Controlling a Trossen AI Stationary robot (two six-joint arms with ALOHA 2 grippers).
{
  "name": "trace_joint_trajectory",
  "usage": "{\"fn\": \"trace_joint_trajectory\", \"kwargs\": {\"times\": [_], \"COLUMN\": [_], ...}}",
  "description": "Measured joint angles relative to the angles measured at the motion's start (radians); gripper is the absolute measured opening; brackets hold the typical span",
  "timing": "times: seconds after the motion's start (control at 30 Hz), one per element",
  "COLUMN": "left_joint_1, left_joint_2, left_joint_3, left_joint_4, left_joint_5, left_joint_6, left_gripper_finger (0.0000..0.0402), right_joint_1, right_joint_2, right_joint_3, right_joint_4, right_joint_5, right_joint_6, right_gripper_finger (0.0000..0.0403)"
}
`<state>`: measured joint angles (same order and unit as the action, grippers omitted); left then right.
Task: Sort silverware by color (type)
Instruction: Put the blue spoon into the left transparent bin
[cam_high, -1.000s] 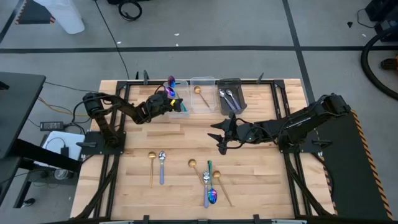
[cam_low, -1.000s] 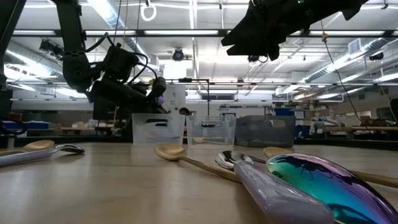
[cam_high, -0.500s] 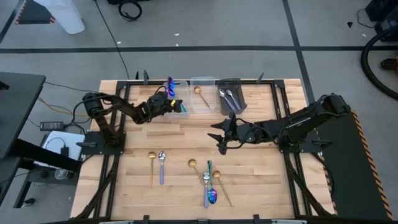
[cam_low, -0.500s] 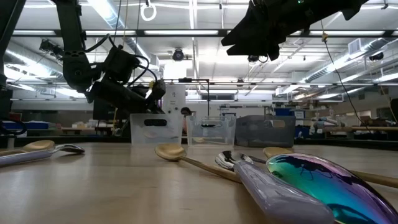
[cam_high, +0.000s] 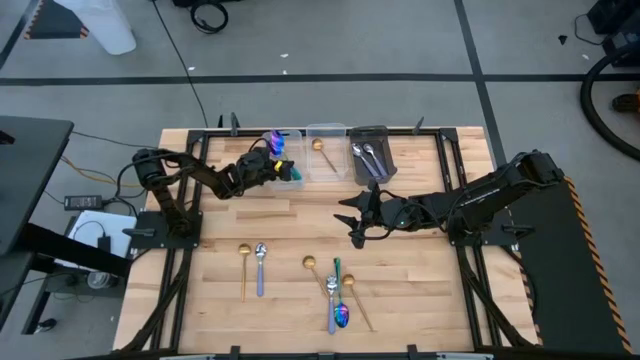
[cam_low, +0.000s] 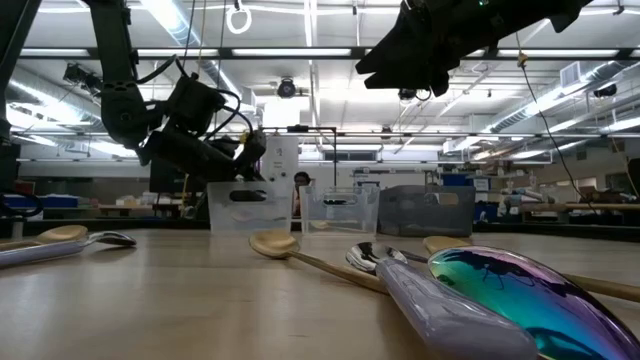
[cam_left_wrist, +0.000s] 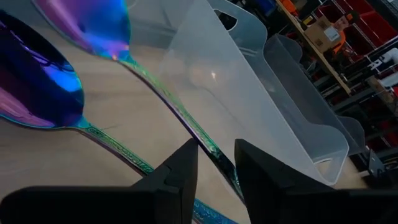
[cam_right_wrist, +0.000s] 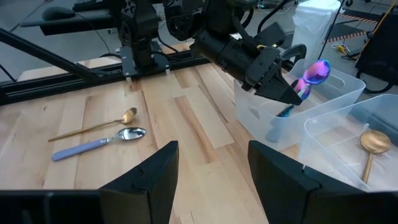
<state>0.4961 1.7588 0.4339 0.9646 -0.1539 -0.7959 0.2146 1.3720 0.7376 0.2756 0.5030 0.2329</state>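
My left gripper (cam_left_wrist: 216, 149) is open at the leftmost clear bin (cam_high: 286, 152), at the table's far side. Two iridescent blue-purple spoons are in that bin. One spoon (cam_left_wrist: 93, 25) runs its teal handle between my fingers; the other (cam_left_wrist: 37, 81) lies beside it. Their bowls (cam_right_wrist: 316, 71) don't stick up over the bin's rim. My right gripper (cam_high: 350, 220) hangs open over the table's middle, holding nothing. Several more pieces of silverware (cam_high: 335, 295) lie near the front edge. My left gripper comes slanting down into the bin from the table's left. The spoon's thin handle (cam_left_wrist: 205, 140) passes through the gap between my two fingers. I cannot tell whether either finger touches it.
A middle clear bin (cam_high: 326, 140) holds a gold spoon (cam_high: 320, 148). A dark grey bin (cam_high: 372, 140) holds silver spoons (cam_high: 365, 158). A gold spoon (cam_high: 243, 265) and a silver spoon with a lilac handle (cam_high: 260, 268) lie at the front left.
The iridescent spoon at my left gripper has sunk lower into the leftmost bin, its bowl end dropping below the rim. Both arms have stayed in place.
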Motion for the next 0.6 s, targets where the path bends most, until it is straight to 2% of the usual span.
{"fn": "trace_joint_trajectory", "kwargs": {"times": [0.4,0.6], "left_joint_1": [-0.001,-0.003], "left_joint_2": [0.000,-0.049], "left_joint_3": [0.000,-0.002], "left_joint_4": [0.001,-0.089], "left_joint_5": [0.002,0.002], "left_joint_6": [0.013,0.063], "left_gripper_finger": [0.0115,0.0115], "right_joint_1": [0.000,0.000], "right_joint_2": [0.000,0.000], "right_joint_3": [0.000,0.000], "right_joint_4": [0.000,0.000], "right_joint_5": [0.000,0.000], "right_joint_6": [0.002,0.001], "right_gripper_finger": [0.0203,0.0203]}}
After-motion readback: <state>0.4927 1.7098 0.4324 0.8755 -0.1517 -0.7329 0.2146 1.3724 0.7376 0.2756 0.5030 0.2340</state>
